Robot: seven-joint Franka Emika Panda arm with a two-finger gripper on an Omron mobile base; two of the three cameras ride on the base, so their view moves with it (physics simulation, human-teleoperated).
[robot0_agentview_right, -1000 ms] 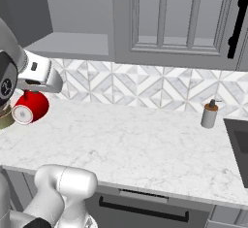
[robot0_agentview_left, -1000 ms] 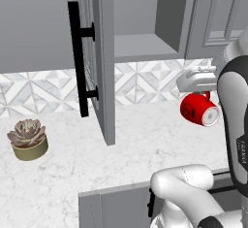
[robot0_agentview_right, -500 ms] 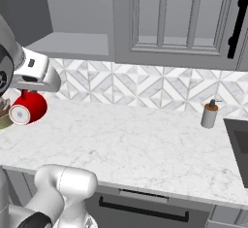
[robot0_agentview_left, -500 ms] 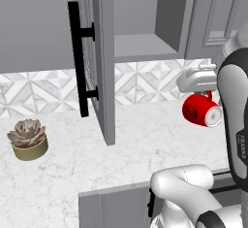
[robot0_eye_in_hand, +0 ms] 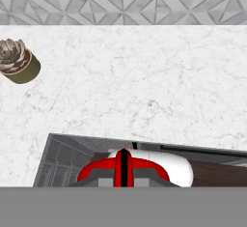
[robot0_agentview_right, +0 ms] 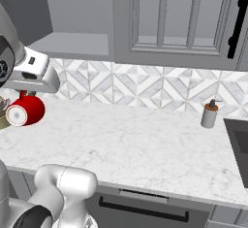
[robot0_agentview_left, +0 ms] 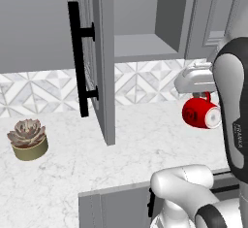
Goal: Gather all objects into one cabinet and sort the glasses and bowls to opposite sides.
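Observation:
The glossy red mug (robot0_agentview_left: 197, 114) hangs on its side above the counter, its white underside facing right, with my gripper (robot0_agentview_left: 197, 95) shut on its handle from above. From the right base view the red mug (robot0_agentview_right: 27, 110) and gripper (robot0_agentview_right: 29, 93) are at the far left. The hand view looks down past the mug's red handle (robot0_eye_in_hand: 124, 165) at the marble counter. The grey wall cabinet stands open above and to the left, its door (robot0_agentview_left: 99, 57) carrying a long black bar handle (robot0_agentview_left: 77, 59), its shelf (robot0_agentview_left: 145, 47) bare. The beige cups and reddish-brown bowl are out of view.
A potted succulent (robot0_agentview_left: 28, 138) sits on the white marble counter (robot0_agentview_left: 63, 173) left of the open door. A soap dispenser (robot0_agentview_right: 209, 114) stands by the sink (robot0_agentview_right: 238, 139) at the right. Closed grey wall cabinets (robot0_agentview_right: 184, 18) hang over the patterned backsplash.
The gripper with the red mug has sunk very slightly. Nothing else has moved.

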